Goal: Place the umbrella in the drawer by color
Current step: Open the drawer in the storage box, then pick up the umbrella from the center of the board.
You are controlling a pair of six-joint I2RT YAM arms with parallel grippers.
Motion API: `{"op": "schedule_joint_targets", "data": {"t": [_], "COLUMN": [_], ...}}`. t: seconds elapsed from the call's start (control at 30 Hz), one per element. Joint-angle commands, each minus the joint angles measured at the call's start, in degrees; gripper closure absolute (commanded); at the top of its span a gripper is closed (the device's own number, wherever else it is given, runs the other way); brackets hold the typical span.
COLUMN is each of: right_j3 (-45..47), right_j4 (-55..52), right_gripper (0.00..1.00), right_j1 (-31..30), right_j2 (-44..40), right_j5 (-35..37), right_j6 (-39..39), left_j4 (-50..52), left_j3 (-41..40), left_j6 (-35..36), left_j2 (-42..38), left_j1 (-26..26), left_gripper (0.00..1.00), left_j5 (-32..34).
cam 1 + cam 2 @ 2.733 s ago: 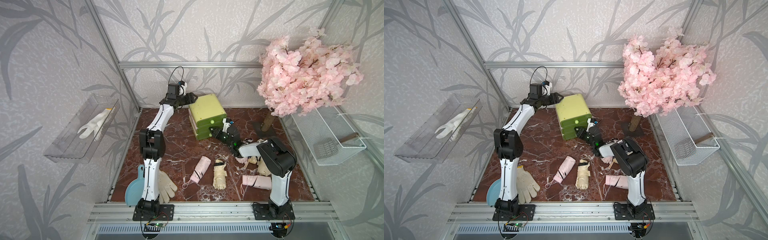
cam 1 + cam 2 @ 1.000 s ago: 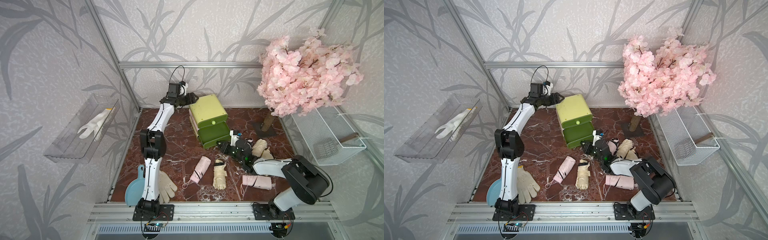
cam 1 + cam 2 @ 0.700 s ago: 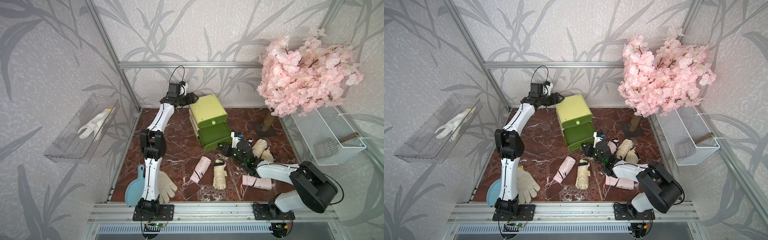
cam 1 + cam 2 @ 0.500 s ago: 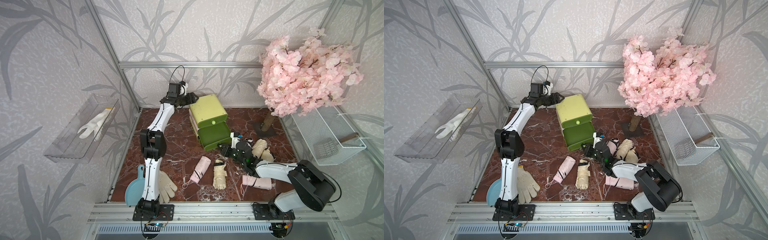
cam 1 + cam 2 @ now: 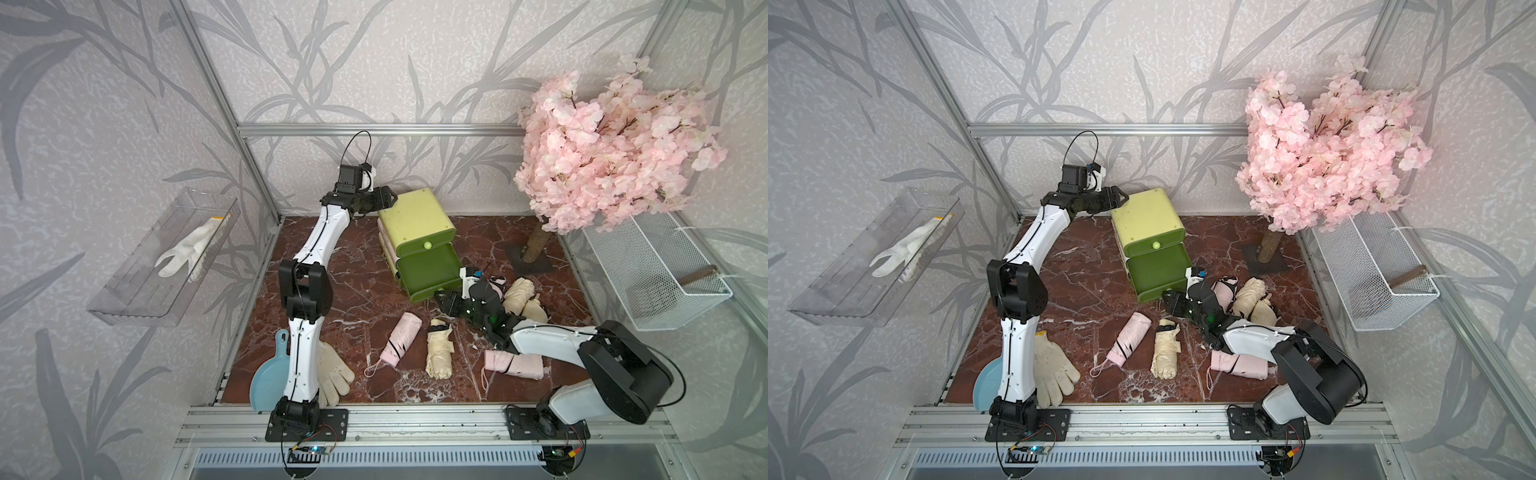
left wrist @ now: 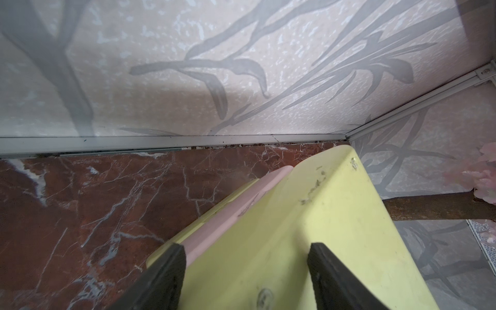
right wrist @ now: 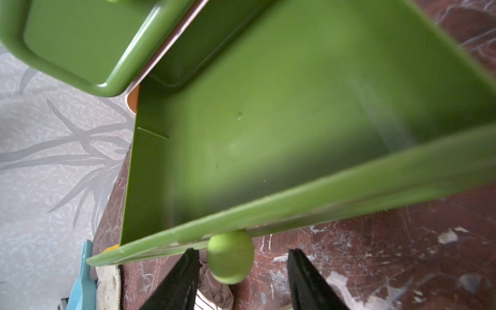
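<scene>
**Drawer out, right gripper clearing the knob: back off straight**

The right gripper (image 7: 243,253) is sitting with its jaws spread either side of the knob (image 7: 230,257), holding nothing. One finger is looking very close to the knob. The lower drawer (image 7: 268,120) is standing pulled out in front of the chest (image 5: 413,216), and it's empty. The left gripper (image 6: 245,248) is also spread, straddling the chest's top back corner, so it's bracing, not pinching.

The umbrellas are all lying folded on the worktop (image 5: 357,291). A pink umbrella (image 5: 399,338) and a cream umbrella (image 5: 439,349) are lying side by side in front of the chest. A second pink umbrella (image 5: 517,364) is lying farther out, and a mixed pile (image 5: 519,291) is sitting just beside the chest.

Suggesting:
- Retreat along the drawer's pull line so no finger is clipping the knob and shoving the drawer shut.
- Brace the chest with the left gripper while loading.
- A pink band (image 6: 233,214) is showing under the chest's lid. I can't tell which colour the open tier is marking, so check before picking.
- Grab the umbrella mid-body and lay it in lengthwise.
</scene>
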State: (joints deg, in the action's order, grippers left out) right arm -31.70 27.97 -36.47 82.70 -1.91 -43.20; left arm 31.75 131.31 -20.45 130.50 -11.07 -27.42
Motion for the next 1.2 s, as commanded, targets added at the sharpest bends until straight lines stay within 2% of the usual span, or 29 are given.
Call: {"op": "schedule_joint_targets", "data": {"t": [0.0,0.07,0.23,0.33,0.47,0.53,0.6,0.67,0.7,0.87,0.9,1.0,1.17], "right_j3": [-2.6,-3.3,-4.9,-7.2,-11.3,-12.0,-11.1,-9.8,-9.4,-8.0,-7.7,-8.2,-8.7], "right_j4": [-9.5,-14.6,-26.8,-35.1,-47.5,-51.0,-51.6,-51.2,-51.0,-47.6,-46.2,-42.9,-41.3], "right_gripper": [0.38,0.38,0.37,0.37,0.37,0.37,0.37,0.36,0.31,0.23,0.03,0.01,0.00], "right_j1": [-0.2,-0.4,-0.6,-1.0,-3.0,-4.5,-6.3,-8.5,-9.7,-15.0,-15.2,-18.4,-20.0], "right_j2": [-5.5,-9.1,-18.2,-22.8,-26.3,-26.8,-26.9,-26.3,-25.4,-18.6,-16.8,-11.5,-4.3], "right_j5": [1.1,2.3,5.0,5.7,8.2,9.2,9.3,10.4,10.8,11.3,10.7,9.6,9.7], "right_j6": [3.5,5.4,10.3,13.7,17.4,17.2,15.3,13.4,12.6,8.5,7.6,5.3,3.4], "left_j4": [6.1,6.8,5.9,2.6,-0.4,-3.1,-9.9,-14.1,-15.0,-17.7,-18.5,-19.9,-19.3], "left_j3": [-0.1,-1.4,-8.4,-16.5,-29.5,-40.0,-53.5,-63.7,-68.0,-84.8,-87.6,-93.0,-96.6], "left_j6": [1.6,1.9,0.9,0.1,-1.7,-3.5,-5.2,-5.9,-6.3,-8.8,-9.4,-10.6,-10.2], "left_j2": [-6.0,-8.5,-15.5,-22.1,-33.5,-40.3,-49.2,-56.5,-59.7,-73.5,-75.6,-79.9,-84.1], "left_j1": [-1.2,-1.1,-0.5,-0.2,-0.4,-1.4,-4.0,-7.2,-8.8,-15.6,-16.4,-18.2,-19.8], "left_gripper": [0.14,0.01,0.00,0.00,0.01,0.01,0.01,0.01,0.01,0.01,0.01,0.02,0.02], "left_j5": [1.7,3.3,5.0,6.8,10.5,12.1,14.6,18.0,19.1,21.6,21.4,20.8,21.7]}}
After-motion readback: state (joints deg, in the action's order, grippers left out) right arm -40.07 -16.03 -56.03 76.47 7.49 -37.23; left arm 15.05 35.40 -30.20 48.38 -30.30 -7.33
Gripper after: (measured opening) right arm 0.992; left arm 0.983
